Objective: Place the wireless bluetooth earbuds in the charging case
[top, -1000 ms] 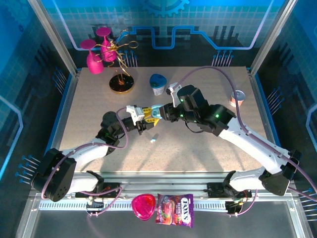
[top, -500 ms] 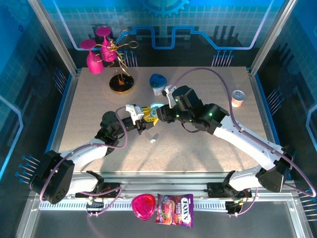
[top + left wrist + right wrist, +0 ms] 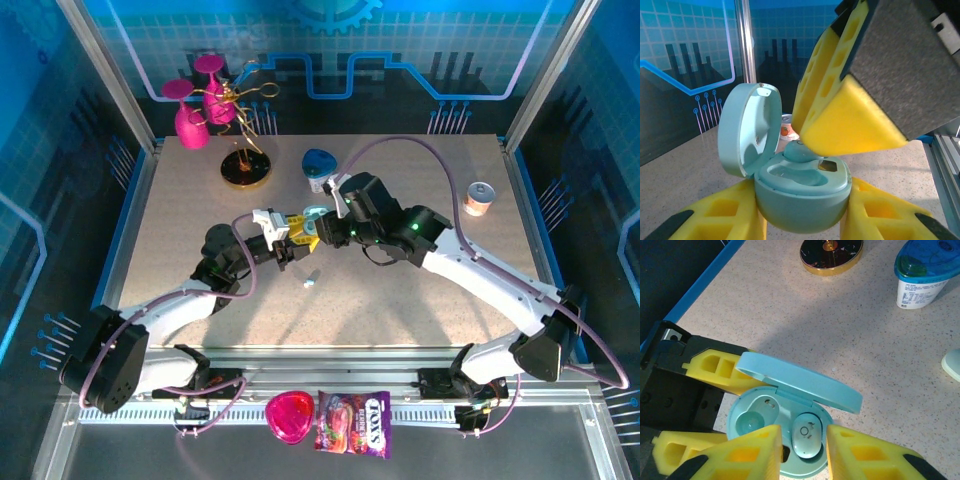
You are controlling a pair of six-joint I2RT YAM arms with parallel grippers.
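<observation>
At the near rail, off the table [image 3: 420,300], a candy bag [image 3: 353,423] lies well apart from the work. Farther in, on the bare table, a loose earbud [image 3: 309,284] lies alone, near the claws and on the arms' side of them.

At mid-table the left claw [image 3: 288,236] is pressed onto the case [image 3: 805,200], one yellow finger on each side of its base. The lid [image 3: 800,382] stands swung up. The right claw [image 3: 804,441] reaches in over the open case from the other side. An earbud [image 3: 806,434] sits in the right-hand well, directly between the right claw's fingers. The other well [image 3: 752,420] is empty. The right claw's jaws stand narrowly apart around the bud; I cannot tell whether they pinch it or only flank it.

The step in hand looks to be seating this bud. It seems to lie flat in its well, so the job is perhaps half done for this case. The next move likely calls for the right claw to let go cleanly and lift straight up, without dragging the bud out or knocking the lid. The left claw would keep the case steady meanwhile. The loose earbud would suit the empty well.

Beyond, a blue-capped tub [image 3: 319,168] and a gold stand [image 3: 244,170] stand clear of the work.
</observation>
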